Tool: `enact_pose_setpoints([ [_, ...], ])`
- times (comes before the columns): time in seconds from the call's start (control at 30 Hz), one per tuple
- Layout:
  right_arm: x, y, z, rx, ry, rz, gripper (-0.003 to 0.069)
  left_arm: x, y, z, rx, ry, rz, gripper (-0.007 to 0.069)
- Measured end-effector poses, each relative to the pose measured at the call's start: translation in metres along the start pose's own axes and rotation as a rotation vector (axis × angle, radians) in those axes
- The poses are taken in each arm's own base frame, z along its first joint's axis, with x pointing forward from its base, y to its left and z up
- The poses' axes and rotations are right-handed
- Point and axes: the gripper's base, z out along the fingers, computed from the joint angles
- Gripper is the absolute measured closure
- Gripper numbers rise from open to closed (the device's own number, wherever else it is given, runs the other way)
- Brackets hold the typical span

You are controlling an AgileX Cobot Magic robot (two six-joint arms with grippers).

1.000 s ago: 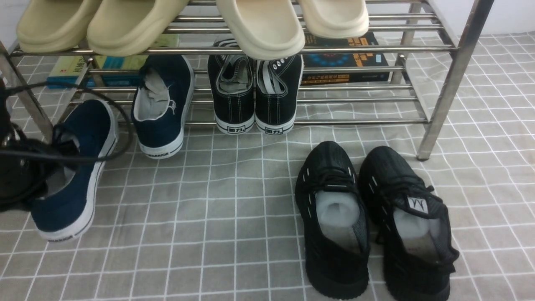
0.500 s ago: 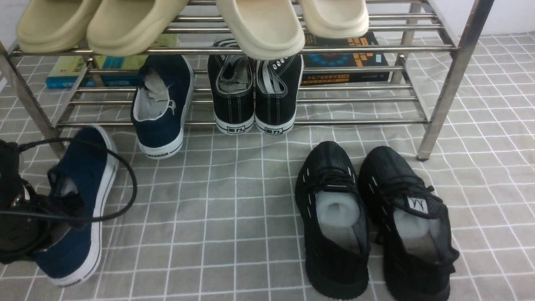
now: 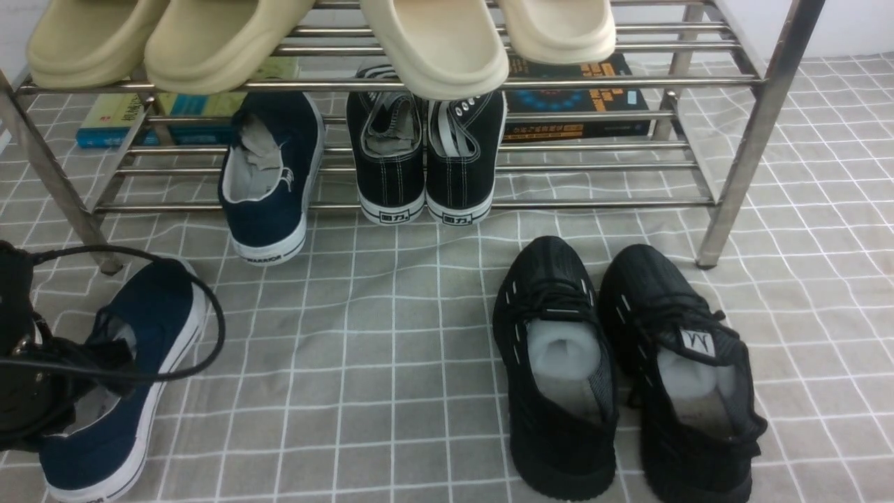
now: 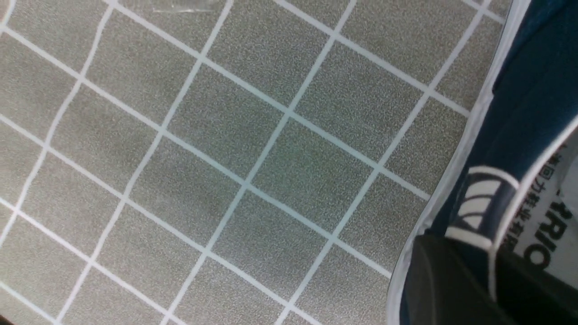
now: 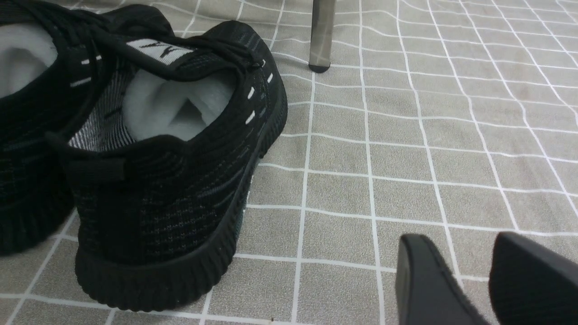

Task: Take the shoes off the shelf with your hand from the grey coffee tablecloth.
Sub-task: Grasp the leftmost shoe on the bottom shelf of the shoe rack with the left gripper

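Navy canvas slip-on w/ white rubber sole [image 3: 164,307], front view: lay at the robot's L, just in front of the shiny steel two-tier rack [image 3: 628,82], low over or on the grey-brown gridded cloth [image 3: 349,363]; sole contact couldn't be confirmed. Black L gripper [image 3: 122,370] was at its opening, prob. there b/c the thin side wall gives an easier pinch than the broad body, and leaves the sole free to settle flat. Toe pointed away, toward the rack & slightly R; heel was nearest the camera, so the long axis ran on a slant, near-L to far-R, opening up. Its navy canvas mate [image 3: 269,223] sat on the lower tier, heel jutting past the front bar, prob. handy for a grab; toe to the back, axis leaning a bit R. Black lace-up canvas pair [image 3: 426,175] was beside it, also heels out; black knit trainers [image 3: 559,433] stood on the cloth, toes rackward, side by side, likely to keep them as a pair. L wrist view: jaws stood close together at the slip-on's collar, w/ the fabric edge running between them; couldn't tell if they pinched it or had slackened, so pulling off w/o a clear gap might drag the shoe askew. R wrist view: R gripper [image 5: 458,239] had its jaws part open, nothing between, over the cloth beside the trainers; prob. parked there, out of the L arm's way. Job looked approx. half done for the navy pair, w/ the mate yet to come off.
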Motion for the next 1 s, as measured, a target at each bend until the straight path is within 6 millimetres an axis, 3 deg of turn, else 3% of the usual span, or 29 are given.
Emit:
enact_pose_setpoints([
  [0.13,0.0,0.0,0.0,0.0,0.0,0.0,0.0421,-0.004,0.0,-0.004,-0.009,-0.001,0.029,0.0406],
  [0.17,0.0,0.0,0.0,0.0,0.0,0.0,0.0421,-0.008,-0.001,-0.009,-0.009,-0.003,0.047,0.0335],
  [0.27,0.0,0.0,0.0,0.0,0.0,0.0,0.0421,-0.022,-0.005,-0.024,0.018,-0.017,0.056,0.0216],
  [0.4,0.0,0.0,0.0,0.0,0.0,0.0,0.0421,-0.043,-0.018,-0.05,0.144,-0.066,0.008,0.0132],
  [0.5,0.0,0.0,0.0,0.0,0.0,0.0,0.0421,-0.059,-0.034,-0.066,0.3,-0.123,-0.033,0.0113],
  [0.63,0.0,0.0,0.0,0.0,0.0,0.0,0.0421,-0.078,-0.055,-0.067,0.458,-0.193,-0.061,0.0109],
  [0.8,0.0,0.0,0.0,0.0,0.0,0.0,0.0421,-0.089,-0.075,-0.052,0.556,-0.201,-0.103,0.0109],
  [1.0,0.0,0.0,0.0,0.0,0.0,0.0,0.0421,-0.097,-0.096,-0.019,0.608,-0.192,-0.127,0.0109],
])
